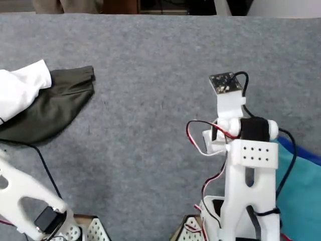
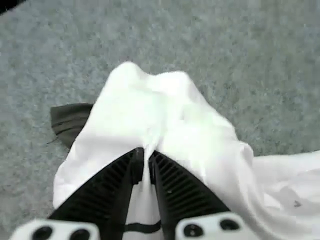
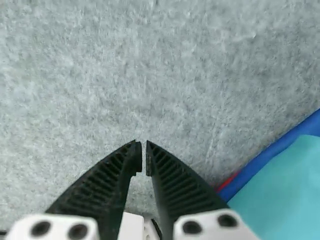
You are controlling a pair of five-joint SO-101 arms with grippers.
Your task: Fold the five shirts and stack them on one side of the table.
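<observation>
Left wrist view, left claw (image 2: 145,155): clenched on a pinch of the white shirt, the cloth gathered up into a ridge between the jaws.
White shirt (image 2: 165,115): bunched and unfolded at the table's left edge. Its puckers run toward the pinch, so it looks lifted by that fold, probably to drag it clear for spreading.
Dark shirt (image 2: 70,122): lying flat under the white one, one corner poking out just beside it. In the high view it spreads out toward the middle of the table, not yet folded.
Right claw (image 3: 141,147): jaws closed on nothing, hanging over bare table, apparently parked out of the way.
Teal shirt (image 3: 285,185): near the right claw at the table's right edge, smooth and flat on top of a pile.
Blue cloth (image 3: 280,150): a strip showing from under the teal shirt.
Red cloth (image 3: 227,181): a sliver at the pile's corner, too little to identify.
Pile, as a guess: the finished stack, kept to one side.
Table (image 1: 160,50): grey felt, open between the two groups, room enough for folding.
</observation>
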